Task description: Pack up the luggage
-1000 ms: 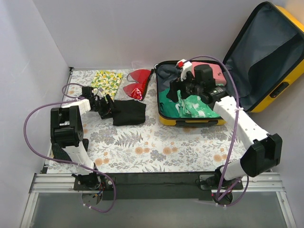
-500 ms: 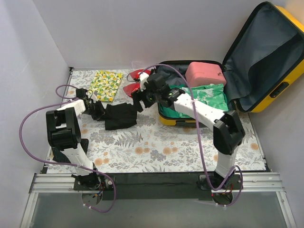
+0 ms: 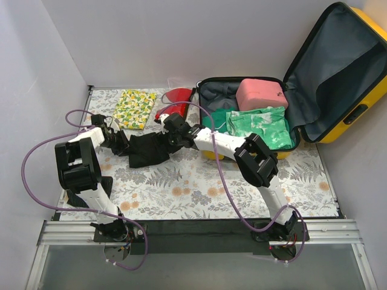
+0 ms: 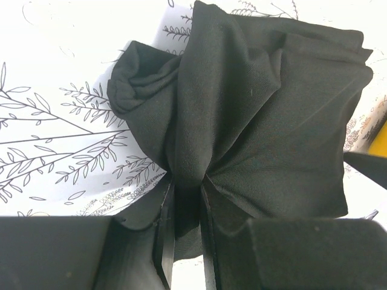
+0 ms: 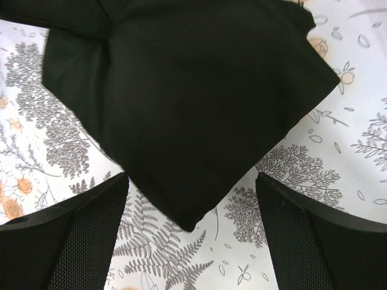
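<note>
Bright, even light, soft shadows; the black cloth [image 5: 199, 109] reads nearly featureless at the right wrist.

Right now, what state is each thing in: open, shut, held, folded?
luggage: open, lid raised, partly packed
pink case: shut, inside the luggage
green clothes: lying inside the luggage
black cloth: bunched on the table
left gripper: shut on the black cloth
right gripper: open, over the black cloth
yellow patterned cloth: folded, on the table

Your left gripper [image 4: 184, 202] pinches a gathered fold of the black garment [image 4: 266, 115], which lies on the floral tablecloth [image 4: 54, 127].
</note>
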`<state>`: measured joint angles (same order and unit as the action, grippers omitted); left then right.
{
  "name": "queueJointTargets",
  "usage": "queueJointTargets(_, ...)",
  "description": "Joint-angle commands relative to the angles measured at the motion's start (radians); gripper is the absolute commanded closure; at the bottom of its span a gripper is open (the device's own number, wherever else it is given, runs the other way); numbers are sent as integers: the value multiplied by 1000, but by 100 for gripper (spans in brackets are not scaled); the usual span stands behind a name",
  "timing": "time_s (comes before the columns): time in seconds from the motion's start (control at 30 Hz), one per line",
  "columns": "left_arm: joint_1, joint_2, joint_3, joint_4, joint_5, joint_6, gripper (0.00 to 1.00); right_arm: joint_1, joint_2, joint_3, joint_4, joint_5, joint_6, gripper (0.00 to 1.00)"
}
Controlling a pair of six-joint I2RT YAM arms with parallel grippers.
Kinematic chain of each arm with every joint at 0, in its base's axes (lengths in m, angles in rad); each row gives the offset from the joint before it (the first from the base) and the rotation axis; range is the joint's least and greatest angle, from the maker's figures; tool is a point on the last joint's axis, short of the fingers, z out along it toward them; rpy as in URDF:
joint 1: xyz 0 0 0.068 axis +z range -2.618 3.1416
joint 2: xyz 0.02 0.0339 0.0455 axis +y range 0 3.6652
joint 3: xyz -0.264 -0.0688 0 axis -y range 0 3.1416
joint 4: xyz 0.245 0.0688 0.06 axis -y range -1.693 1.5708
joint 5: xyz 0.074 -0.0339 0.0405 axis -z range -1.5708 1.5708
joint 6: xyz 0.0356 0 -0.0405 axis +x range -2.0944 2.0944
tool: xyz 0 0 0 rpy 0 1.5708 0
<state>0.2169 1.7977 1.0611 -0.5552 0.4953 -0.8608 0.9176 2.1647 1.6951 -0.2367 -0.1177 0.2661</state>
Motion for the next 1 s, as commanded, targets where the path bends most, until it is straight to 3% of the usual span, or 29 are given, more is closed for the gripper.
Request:
queueJointTargets(0.0,4,-44,4,-43,-8,14,100,-3,32,66,13,10,65,8)
queueJointTargets(0.23,4,-44,-13,-32,15,5,100,-3,113,84,20,-71,130,13)
queueJointTargets(0.33,6,-43,-23,-25,37,-7,100,-3,144,100,46,-147,146,25)
queueJointTargets(0.53,-8,-40,-24,-14,77,-17,100,-3,187,129,85,-238,160,62)
queueJointTargets(0.57,-10,-44,-24,-15,81,-17,100,-2,188,149,86,-235,145,78)
queueJointTargets(0.63,-14,-63,-18,-11,115,-21,100,-5,178,170,77,-221,85,98)
queueJointTargets(0.83,-76,-181,83,15,126,-33,100,-51,61,233,24,-108,-69,99)
queueJointTargets(0.97,-146,-181,258,54,117,-82,100,-129,-49,238,16,-99,-157,99)
